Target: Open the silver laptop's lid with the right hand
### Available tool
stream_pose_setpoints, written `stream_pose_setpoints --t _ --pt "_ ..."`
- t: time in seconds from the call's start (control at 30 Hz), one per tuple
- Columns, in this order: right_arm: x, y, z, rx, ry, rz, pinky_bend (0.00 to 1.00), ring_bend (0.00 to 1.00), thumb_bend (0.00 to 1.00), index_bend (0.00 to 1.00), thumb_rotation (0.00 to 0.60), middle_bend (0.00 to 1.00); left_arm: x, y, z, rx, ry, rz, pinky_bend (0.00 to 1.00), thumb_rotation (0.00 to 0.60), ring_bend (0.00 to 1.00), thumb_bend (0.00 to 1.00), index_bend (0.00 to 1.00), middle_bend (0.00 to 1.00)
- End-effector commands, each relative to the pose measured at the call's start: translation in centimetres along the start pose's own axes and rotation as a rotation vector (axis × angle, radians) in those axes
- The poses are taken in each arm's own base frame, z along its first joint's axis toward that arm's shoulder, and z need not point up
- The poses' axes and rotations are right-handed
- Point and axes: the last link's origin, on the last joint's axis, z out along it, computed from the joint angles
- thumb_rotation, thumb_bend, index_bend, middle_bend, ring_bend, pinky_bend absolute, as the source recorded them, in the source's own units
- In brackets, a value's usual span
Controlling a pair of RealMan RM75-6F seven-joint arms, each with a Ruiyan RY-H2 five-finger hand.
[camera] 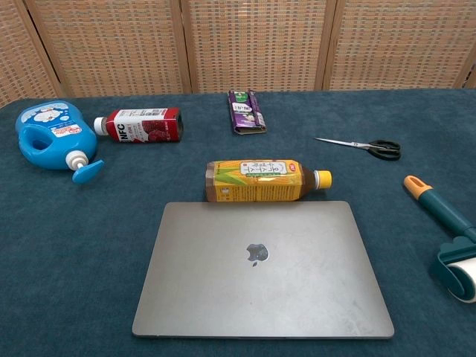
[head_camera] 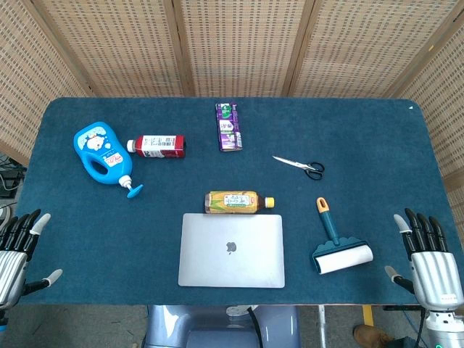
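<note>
The silver laptop (head_camera: 231, 249) (camera: 262, 268) lies flat with its lid closed at the table's near middle, logo facing up. My right hand (head_camera: 426, 255) hovers at the table's near right corner, fingers spread, holding nothing, well to the right of the laptop. At the near left edge my left hand (head_camera: 16, 250) is likewise spread and empty. Neither hand shows in the chest view.
A yellow tea bottle (head_camera: 238, 202) (camera: 263, 181) lies just behind the laptop. A lint roller (head_camera: 336, 243) (camera: 449, 234) sits between the laptop and my right hand. Further back are scissors (head_camera: 301, 166), a purple carton (head_camera: 228, 126), a red bottle (head_camera: 158, 146) and a blue detergent jug (head_camera: 101, 154).
</note>
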Motion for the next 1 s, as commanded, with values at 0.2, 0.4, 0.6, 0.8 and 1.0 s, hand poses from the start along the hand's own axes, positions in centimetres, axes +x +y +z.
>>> stream_pose_setpoints --t 0.2,0.4,0.6,0.8,1.0 --pt "-1.4 -1.9 1.2 0.18 -0.089 0.002 0.0 0.0 0.0 0.0 0.6 0.0 0.0 0.0 0.5 0.007 -0.002 -0.007 0.0 0.6 0.0 0.0 0.0 0.0" --pt "-3.2 -6.6 4.0 0.521 -0.266 0.087 0.0 0.0 0.0 0.0 0.6 0.0 -0.5 0.4 1.4 0.004 -0.018 0.001 0.0 0.6 0.0 0.0 0.0 0.0" --pt "-4.5 -10.8 5.4 0.725 -0.334 0.074 0.0 0.0 0.0 0.0 0.6 0.0 -0.9 0.5 2.0 0.016 -0.03 0.013 0.0 0.6 0.0 0.0 0.0 0.0" --pt "-7.2 -16.3 6.9 0.86 -0.399 0.023 0.0 0.0 0.0 0.0 0.6 0.0 -1.0 0.1 2.7 0.044 -0.041 0.011 0.0 0.6 0.0 0.0 0.0 0.0" --pt "-9.9 -21.0 7.4 0.939 -0.416 -0.015 0.0 0.0 0.01 0.02 0.6 0.0 -1.2 -0.3 3.2 0.061 -0.057 0.008 0.0 0.6 0.0 0.0 0.0 0.0"
